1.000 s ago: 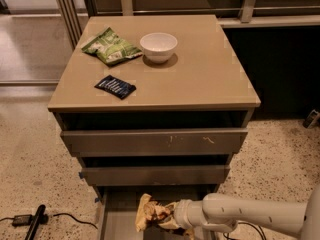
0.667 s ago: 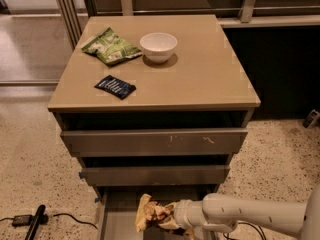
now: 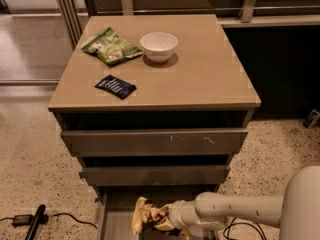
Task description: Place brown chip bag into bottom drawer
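Cabinet [image 3: 200, 84] fills centre, with bottom drawer [image 3: 116, 219] open at 6 o'clock. Gripper [image 3: 168, 220] is low over the drawer, arm entering from 3 o'clock, jaws clamped on brown chip bag [image 3: 144, 215]. Bag stands upright at gripper's 9 o'clock; floor contact unclear. Risk: released upright, it could tip over the left wall or snag the drawer above.

The bottom drawer [image 3: 113, 218] is pulled out at the foot of the cabinet and open from above. The middle drawer front [image 3: 155, 175] overhangs the back of it. The brown chip bag [image 3: 145, 217] and the gripper [image 3: 169, 219] take up the drawer's middle, and the white arm [image 3: 235, 210] crosses over its right side. The left strip of the drawer's floor is bare. A black cable [image 3: 70, 217] lies on the ground left of the drawer.
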Motion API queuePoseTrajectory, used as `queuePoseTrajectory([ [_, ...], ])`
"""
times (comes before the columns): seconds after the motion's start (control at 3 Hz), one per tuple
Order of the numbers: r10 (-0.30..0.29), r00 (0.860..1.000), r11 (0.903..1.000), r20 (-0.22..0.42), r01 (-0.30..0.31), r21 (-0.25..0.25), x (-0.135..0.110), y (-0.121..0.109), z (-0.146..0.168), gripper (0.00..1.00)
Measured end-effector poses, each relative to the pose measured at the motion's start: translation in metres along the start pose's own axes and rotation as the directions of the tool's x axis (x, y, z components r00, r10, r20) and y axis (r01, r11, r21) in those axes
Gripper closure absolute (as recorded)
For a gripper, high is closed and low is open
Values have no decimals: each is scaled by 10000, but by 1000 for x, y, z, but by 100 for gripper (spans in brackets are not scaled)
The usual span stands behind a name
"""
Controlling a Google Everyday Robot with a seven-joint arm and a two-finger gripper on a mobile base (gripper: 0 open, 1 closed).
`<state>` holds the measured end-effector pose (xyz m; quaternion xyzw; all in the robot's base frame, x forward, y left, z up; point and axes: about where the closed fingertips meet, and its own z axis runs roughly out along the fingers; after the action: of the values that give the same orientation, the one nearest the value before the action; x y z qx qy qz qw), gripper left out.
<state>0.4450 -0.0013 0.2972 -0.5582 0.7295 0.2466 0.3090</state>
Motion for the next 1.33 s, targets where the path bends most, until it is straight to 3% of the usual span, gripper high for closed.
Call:
queuePoseTrajectory([
  [0.33, 321, 9990, 9994, -309, -318, 96, 28, -11, 19, 100],
  [0.67, 626, 9970, 9969, -458, -603, 497, 58, -26, 30, 100],
  [1.33, 1023, 9947, 9838, -127, -992, 1495, 114, -57, 53, 100],
])
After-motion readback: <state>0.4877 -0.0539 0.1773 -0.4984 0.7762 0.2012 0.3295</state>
